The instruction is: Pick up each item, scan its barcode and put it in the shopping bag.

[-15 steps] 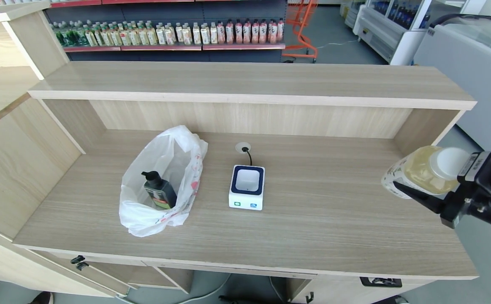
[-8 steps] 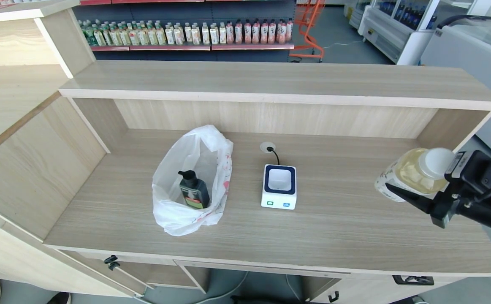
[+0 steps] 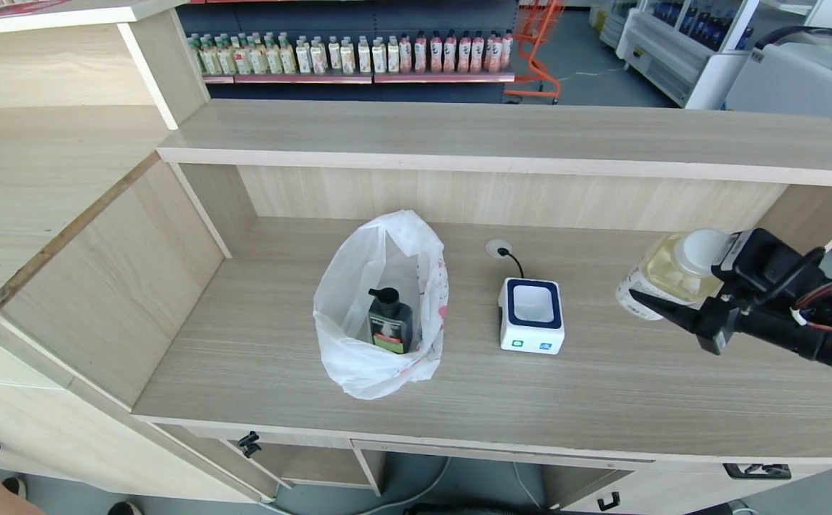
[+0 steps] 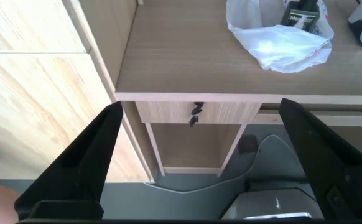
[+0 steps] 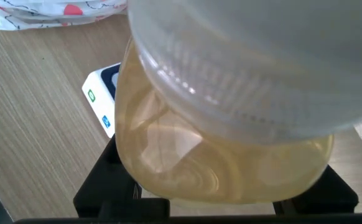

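**Head view:** Your right pincer (image 3: pixel 653 289) is clamped on the bottle (image 3: pixel 662 268), which lies on its side in the air with the cap toward the wrist. It hangs over the right part of the table (image 3: pixel 637 386). The scanner (image 3: pixel 531 315) stands on the table between the bottle and the bag (image 3: pixel 344 286), well apart from the bottle. The bag stands open with a pump bottle (image 3: pixel 389 325) already inside. The step in hand looks like the scan. Carry the bottle left until it is over the scanner's window, then lower it close without touching.

**Left wrist view:** Your left pincer (image 4: pixel 199 118) is spread wide and holds nothing. It hangs well above table height in front of the table's near edge, with the bag (image 4: pixel 280 40) farther in on the table. It is probably best left there, out of the bottle's path.

**Right wrist view:** The bottle (image 5: pixel 224 143) sits between the dark fingers, and the scanner (image 5: pixel 103 99) lies beyond it on the table. No barcode can be made out here. Expect to roll the wrist slowly over the window until the label's printed side faces down. The body is round and smooth and the liquid will likely slosh. Keep the clamp firm and move evenly.
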Robot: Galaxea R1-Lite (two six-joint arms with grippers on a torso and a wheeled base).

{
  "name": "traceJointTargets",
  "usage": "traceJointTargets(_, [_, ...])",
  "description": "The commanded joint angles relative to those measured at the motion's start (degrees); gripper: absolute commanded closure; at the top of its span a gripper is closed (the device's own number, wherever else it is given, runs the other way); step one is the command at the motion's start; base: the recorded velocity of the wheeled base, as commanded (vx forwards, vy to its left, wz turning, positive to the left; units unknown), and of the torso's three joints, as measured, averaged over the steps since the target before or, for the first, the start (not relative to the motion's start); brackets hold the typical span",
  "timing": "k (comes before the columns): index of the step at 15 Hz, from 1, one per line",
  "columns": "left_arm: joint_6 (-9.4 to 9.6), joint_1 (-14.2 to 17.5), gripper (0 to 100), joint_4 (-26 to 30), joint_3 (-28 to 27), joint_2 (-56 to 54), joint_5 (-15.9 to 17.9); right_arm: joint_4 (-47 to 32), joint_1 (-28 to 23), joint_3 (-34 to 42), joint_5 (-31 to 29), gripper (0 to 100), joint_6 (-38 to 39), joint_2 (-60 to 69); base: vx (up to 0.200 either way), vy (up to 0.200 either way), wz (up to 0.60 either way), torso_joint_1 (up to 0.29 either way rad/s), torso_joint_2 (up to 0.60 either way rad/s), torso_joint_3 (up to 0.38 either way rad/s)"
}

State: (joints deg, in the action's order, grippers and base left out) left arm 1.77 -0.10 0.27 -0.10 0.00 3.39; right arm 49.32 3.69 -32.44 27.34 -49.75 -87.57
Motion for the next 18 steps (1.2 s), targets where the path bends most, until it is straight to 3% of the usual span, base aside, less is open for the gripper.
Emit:
traceJointTargets(1, [-0.01, 0.0, 0, 0.0, 0.0, 0.1, 0.0, 0.0, 0.0, -1.5, 1.1, 100, -0.2, -3.3, 0.0, 0.0, 0.0, 0.0, 0.0, 0.0])
traceJointTargets(3, [-0.01, 0.0, 0, 0.0, 0.0, 0.1, 0.0, 1.8, 0.0, -1.2, 2.9, 100, -1.1, -5.9, 0.0, 0.0, 0.0, 0.0, 0.0, 0.0])
traceJointTargets(8, [-0.1, 0.0, 0, 0.0, 0.0, 0.1, 0.0, 15.7, -0.1, -1.5, 7.3, 100, -2.5, -16.4, 0.0, 0.0, 0.0, 0.0, 0.0, 0.0])
traceJointTargets(13, [-0.1, 0.0, 0, 0.0, 0.0, 0.1, 0.0, 21.4, -0.1, -2.7, 12.6, 100, -2.5, -21.9, 0.0, 0.0, 0.0, 0.0, 0.0, 0.0])
traceJointTargets(18, [-0.1, 0.0, 0, 0.0, 0.0, 0.1, 0.0, 21.6, -0.1, -4.9, 15.5, 100, -5.4, -25.6, 0.0, 0.0, 0.0, 0.0, 0.0, 0.0])
